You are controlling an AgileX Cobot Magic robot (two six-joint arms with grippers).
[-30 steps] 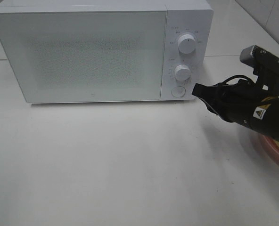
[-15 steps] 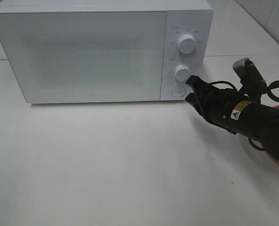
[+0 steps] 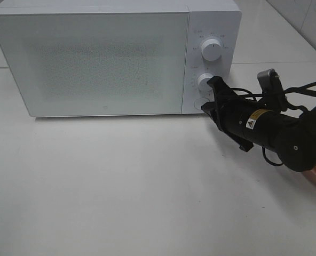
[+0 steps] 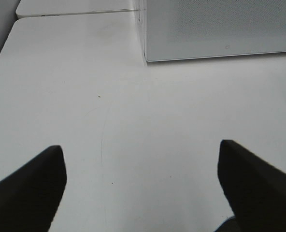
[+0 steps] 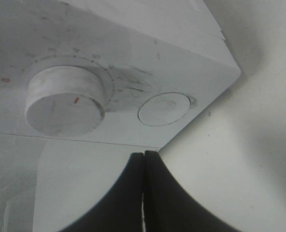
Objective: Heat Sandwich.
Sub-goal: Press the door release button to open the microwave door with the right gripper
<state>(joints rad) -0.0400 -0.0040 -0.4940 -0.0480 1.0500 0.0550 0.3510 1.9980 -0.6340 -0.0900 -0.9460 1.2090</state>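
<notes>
at the white box-shaped microwave's (image 3: 94, 58) five-o'clock corner, the right gripper (image 5: 144, 159), jaws pressed together, points at the round white door button (image 5: 164, 108); a square, centred push looks wisest. the left gripper (image 4: 142, 154) hangs spread wide and empty. sandwich not in sight.

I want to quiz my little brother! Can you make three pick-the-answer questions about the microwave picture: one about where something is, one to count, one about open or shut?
1. Where are the right arm's jaws?
A) close by the microwave's round button
B) on top of the microwave
C) behind the microwave

2. How many knobs does the microwave have?
A) one
B) two
C) four

3. The door is:
A) wide open
B) shut
C) taken off

Answers:
1 A, the shut jaws are right next to the button.
2 B, one knob sits above the other.
3 B, the door lies flush with the front.
</notes>
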